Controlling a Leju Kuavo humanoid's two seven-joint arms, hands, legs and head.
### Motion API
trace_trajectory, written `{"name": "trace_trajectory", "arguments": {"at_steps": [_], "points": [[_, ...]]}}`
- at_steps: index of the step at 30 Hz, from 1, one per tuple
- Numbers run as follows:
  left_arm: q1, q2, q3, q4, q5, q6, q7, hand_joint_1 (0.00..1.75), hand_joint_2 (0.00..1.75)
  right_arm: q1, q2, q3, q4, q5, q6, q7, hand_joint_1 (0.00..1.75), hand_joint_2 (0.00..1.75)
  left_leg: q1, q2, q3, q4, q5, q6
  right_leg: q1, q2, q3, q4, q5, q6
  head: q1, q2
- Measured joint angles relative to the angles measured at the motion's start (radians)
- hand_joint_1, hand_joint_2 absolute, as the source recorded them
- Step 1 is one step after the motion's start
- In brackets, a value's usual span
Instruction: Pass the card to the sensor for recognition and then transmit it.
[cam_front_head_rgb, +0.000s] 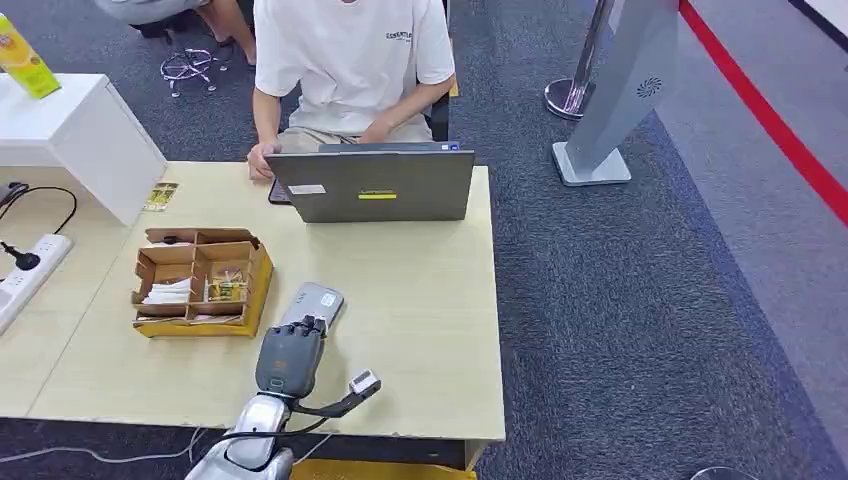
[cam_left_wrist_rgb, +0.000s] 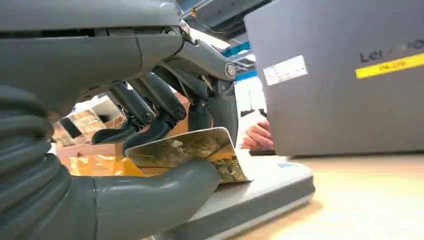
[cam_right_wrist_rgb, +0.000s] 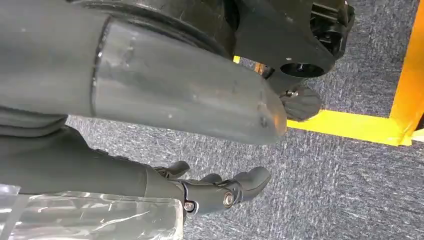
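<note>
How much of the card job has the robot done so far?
Done: the left robot hand has picked up the gold card. Happening now: it holds the card just above the grey sensor. Left: passing the card on, maybe to the person behind the laptop.

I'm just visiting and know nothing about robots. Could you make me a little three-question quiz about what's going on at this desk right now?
1. True or false: the left hand holds a gold card.
2. What lies directly under the card? A) the laptop B) the grey sensor C) the cardboard organizer
3. Fill in: the right hand hangs over the ______.

Key
1. True: the thumb and fingers pinch the card.
2. B: the card is held over the sensor, beside the organizer.
3. Carpet: the hand holds nothing, with its fingers loosely apart above the grey carpet.
</note>
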Motion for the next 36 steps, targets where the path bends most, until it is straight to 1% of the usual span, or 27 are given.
{"name": "trace_trajectory", "arguments": {"at_steps": [2, 3, 5, 7, 9, 10, 12, 13, 14, 16, 18, 19, 20, 22, 23, 25, 27, 30, 36], "points": [[0.001, 0.009, 0.0, -0.011, -0.003, 0.007, 0.046, 1.75, 1.75, 0.0, 0.0, -0.003, 0.0, 0.002, 0.0, 0.0, 0.0, 0.0, 0.0, 0.0, 0.0, 0.0, 0.0, 0.0, 0.0, 0.0, 0.0, 0.0, 0.0, 0.0, 0.0, 0.0], [0.005, 0.017, 0.0, -0.037, -0.003, -0.007, 0.063, 1.75, 1.75, 0.0, 0.0, -0.004, 0.0, 0.003, 0.0, 0.0, 0.0, 0.0, 0.0, 0.0, 0.0, 0.0, 0.0, 0.0, 0.0, 0.0, 0.0, 0.0, 0.0, 0.0, 0.0, 0.0], [0.003, 0.037, 0.0, -0.102, -0.003, -0.061, 0.061, 1.75, 1.75, 0.001, 0.0, -0.006, 0.001, 0.005, 0.0, -0.001, 0.0, 0.0, 0.0, 0.0, 0.0, 0.0, 0.0, 0.0, 0.0, 0.0, 0.0, 0.0, 0.0, 0.0, 0.0, 0.0], [0.005, 0.05, 0.0, -0.142, -0.003, -0.084, 0.055, 1.75, 1.75, 0.0, 0.0, -0.006, 0.001, 0.006, 0.0, -0.001, 0.0, 0.0, 0.0, 0.0, 0.0, 0.0, 0.0, 0.0, 0.0, 0.0, 0.0, 0.0, 0.0, 0.0, 0.0, 0.0], [0.009, 0.061, 0.0, -0.173, -0.003, -0.084, 0.063, 1.75, 1.75, 0.0, 0.0, -0.009, 0.001, 0.006, 0.0, -0.002, 0.0, 0.0, 0.0, 0.0, 0.0, 0.0, 0.0, 0.0, 0.0, 0.0, 0.0, 0.0, 0.0, 0.0, 0.0, 0.0], [0.008, 0.07, -0.001, -0.188, -0.003, -0.074, 0.084, 1.75, 1.75, 0.0, 0.0, -0.011, 0.001, 0.008, 0.0, -0.002, 0.0, 0.0, 0.0, 0.0, 0.0, 0.0, 0.0, 0.0, 0.0, 0.0, 0.0, 0.0, 0.0, 0.0, 0.0, 0.0], [0.0, 0.098, -0.008, -0.226, -0.003, -0.069, 0.136, 1.75, 1.75, 0.0, 0.0, -0.015, 0.001, 0.012, 0.0, -0.004, 0.0, 0.0, 0.0, 0.0, 0.0, 0.0, 0.001, 0.0, 0.0, 0.0, -0.001, 0.0, 0.0, 0.0, 0.0, 0.0], [-0.01, 0.124, -0.008, -0.258, -0.003, -0.083, 0.134, 1.75, 1.75, 0.001, 0.0, -0.017, 0.002, 0.016, 0.0, -0.006, 0.0, 0.0, 0.001, 0.0, 0.0, 0.0, 0.001, -0.001, 0.0, 0.0, -0.001, 0.0, 0.0, 0.0, 0.0, 0.0], [-0.025, 0.151, -0.005, -0.302, -0.003, -0.106, 0.114, 1.75, 1.75, 0.001, 0.0, -0.02, 0.002, 0.018, 0.0, -0.007, 0.0, 0.0, 0.001, 0.0, 0.0, 0.0, 0.001, -0.001, 0.001, 0.0, -0.001, 0.001, 0.0, 0.0, 0.0, 0.0], [-0.06, 0.191, 0.01, -0.367, -0.002, -0.144, 0.078, 1.75, 1.75, 0.0, 0.0, -0.02, 0.002, 0.02, 0.002, -0.008, 0.0, 0.0, 0.001, 0.0, 0.0, 0.0, 0.001, -0.001, 0.001, 0.0, 0.0, 0.001, 0.0, 0.0, 0.0, 0.0], [-0.089, 0.228, 0.031, -0.415, 0.004, -0.173, 0.052, 1.75, 1.75, 0.0, 0.0, -0.021, 0.002, 0.021, 0.005, -0.008, 0.0, 0.0, 0.001, 0.0, 0.0, 0.0, 0.002, -0.002, 0.001, 0.0, -0.001, 0.002, 0.0, 0.0, 0.0, 0.0], [-0.101, 0.246, 0.039, -0.432, 0.011, -0.187, 0.033, 1.75, 1.75, 0.001, 0.0, -0.021, 0.002, 0.022, 0.006, -0.008, 0.0, 0.0, 0.001, 0.0, 0.0, 0.0, 0.002, -0.002, 0.001, 0.0, -0.001, 0.002, 0.0, 0.0, 0.0, 0.0], [-0.12, 0.268, 0.056, -0.45, 0.017, -0.216, 0.005, 1.75, 1.75, 0.001, 0.0, -0.022, 0.002, 0.024, 0.011, -0.01, 0.0, 0.0, 0.002, 0.0, 0.0, 0.0, 0.003, -0.001, 0.001, 0.0, -0.001, 0.002, 0.0, 0.0, 0.0, 0.0], [-0.172, 0.324, 0.092, -0.458, 0.026, -0.269, -0.047, 1.75, 1.75, -0.001, 0.0, -0.023, 0.002, 0.027, 0.012, -0.016, 0.0, 0.0, 0.003, 0.001, 0.0, 0.0, 0.003, -0.002, 0.003, 0.001, -0.001, 0.002, 0.001, -0.002, 0.003, 0.0], [-0.208, 0.37, 0.123, -0.457, 0.037, -0.287, -0.072, 1.75, 1.75, -0.001, 0.0, -0.024, 0.003, 0.027, 0.011, -0.018, 0.0, 0.0, 0.004, 0.004, 0.0, 0.0, 0.003, -0.002, 0.004, 0.003, -0.004, 0.002, 0.003, -0.004, 0.002, 0.0], [-0.271, 0.422, 0.176, -0.452, 0.045, -0.298, -0.116, 1.75, 1.75, 0.002, 0.0, -0.028, 0.003, 0.027, 0.011, -0.018, 0.0, 0.0, 0.004, 0.005, -0.001, 0.0, 0.003, -0.002, 0.004, 0.004, -0.004, 0.002, 0.003, -0.004, 0.0, 0.0], [-0.304, 0.45, 0.204, -0.447, 0.045, -0.298, -0.125, 1.75, 1.75, 0.001, 0.0, -0.029, 0.003, 0.028, 0.01, -0.018, 0.0, 0.0, 0.004, 0.004, -0.001, 0.0, 0.004, -0.003, 0.004, 0.003, -0.004, 0.002, 0.003, -0.004, 0.0, 0.0], [-0.321, 0.468, 0.218, -0.446, 0.028, -0.306, -0.125, 1.75, 1.75, -0.004, 0.0, -0.031, 0.004, 0.029, 0.01, -0.018, 0.0, 0.0, 0.004, 0.003, -0.001, 0.0, 0.004, -0.003, 0.004, 0.003, -0.003, 0.002, 0.003, -0.004, 0.0, 0.0], [-0.344, 0.472, 0.218, -0.425, 0.003, -0.311, -0.105, 1.75, 1.75, -0.006, 0.0, -0.031, 0.004, 0.032, 0.014, -0.014, 0.0, 0.0, 0.004, 0.003, -0.001, 0.0, 0.004, -0.003, 0.004, 0.003, -0.004, 0.002, 0.003, -0.004, 0.0, 0.0]]}}
